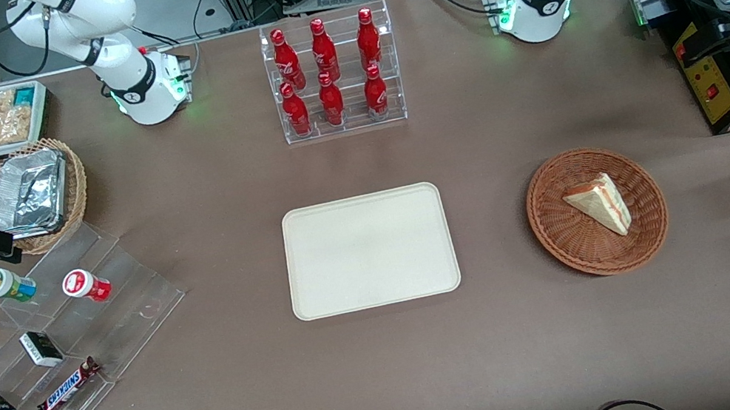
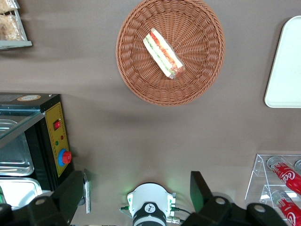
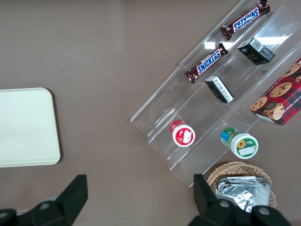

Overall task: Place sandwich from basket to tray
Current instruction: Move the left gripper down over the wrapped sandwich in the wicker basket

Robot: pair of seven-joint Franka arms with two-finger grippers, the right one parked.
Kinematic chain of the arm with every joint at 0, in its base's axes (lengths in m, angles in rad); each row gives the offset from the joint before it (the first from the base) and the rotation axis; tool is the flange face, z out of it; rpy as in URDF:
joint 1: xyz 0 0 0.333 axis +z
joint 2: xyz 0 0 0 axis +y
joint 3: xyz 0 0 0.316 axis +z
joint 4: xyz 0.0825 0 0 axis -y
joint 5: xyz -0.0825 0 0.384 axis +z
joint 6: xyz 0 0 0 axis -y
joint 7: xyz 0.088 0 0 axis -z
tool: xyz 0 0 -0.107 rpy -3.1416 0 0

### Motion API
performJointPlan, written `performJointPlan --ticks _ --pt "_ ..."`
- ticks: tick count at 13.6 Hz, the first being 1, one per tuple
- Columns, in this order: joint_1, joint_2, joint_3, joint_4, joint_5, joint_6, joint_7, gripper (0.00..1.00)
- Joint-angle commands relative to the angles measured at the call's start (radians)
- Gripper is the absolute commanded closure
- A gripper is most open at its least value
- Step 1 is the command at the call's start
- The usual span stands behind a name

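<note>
- Sandwich [image 1: 598, 203] lies on its side in the basket [image 1: 566, 237], toward the working arm's end of the bench [image 1: 257, 404]; nothing has lifted it yet, and the tray [image 1: 368, 250] sits bare, well apart from the basket.
- Jaws [image 2: 136, 197] of the gripper stand open, high above the bench and not over the basket; the wrist camera sees both fingers [image 2: 200, 188] spread wide with the wicker far below.
- Risk one: the wedge is soft and layered, so a hard squeeze could press the red and green filling out, or part the bread slices.
- Risk two: a descent off centre could catch the basket's raised rim and drag or tip the light wicker.
- Risk three: gripping the narrow tip would likely let the wedge pivot and drop on the way to the tray.
- Bottle rack [image 1: 332, 75] stands nearby but off the direct path.
</note>
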State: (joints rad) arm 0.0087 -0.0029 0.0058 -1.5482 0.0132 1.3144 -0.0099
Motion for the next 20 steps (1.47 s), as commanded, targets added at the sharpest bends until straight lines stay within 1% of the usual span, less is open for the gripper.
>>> performJointPlan --ticks 1,4,6,7,9,11,15,17,20 --pt "-0.01 0.0 0.011 0.013 0.01 -0.02 0.005 0.0" --pt "-0.015 0.044 0.011 0.005 0.019 0.032 0.002 0.0" --pt "-0.021 0.095 0.01 -0.015 0.063 0.087 -0.034 0.0" --pt "-0.021 0.103 0.008 -0.05 0.065 0.151 -0.089 0.0" --pt "-0.025 0.103 -0.003 -0.159 0.06 0.303 -0.262 0.0" --pt "-0.047 0.133 -0.01 -0.251 0.054 0.461 -0.405 0.0" --pt "-0.087 0.19 -0.013 -0.338 0.05 0.647 -0.686 0.0" --pt "-0.087 0.181 -0.013 -0.43 0.047 0.77 -0.764 0.0" --pt "-0.087 0.153 -0.013 -0.599 0.047 0.961 -0.782 0.0"
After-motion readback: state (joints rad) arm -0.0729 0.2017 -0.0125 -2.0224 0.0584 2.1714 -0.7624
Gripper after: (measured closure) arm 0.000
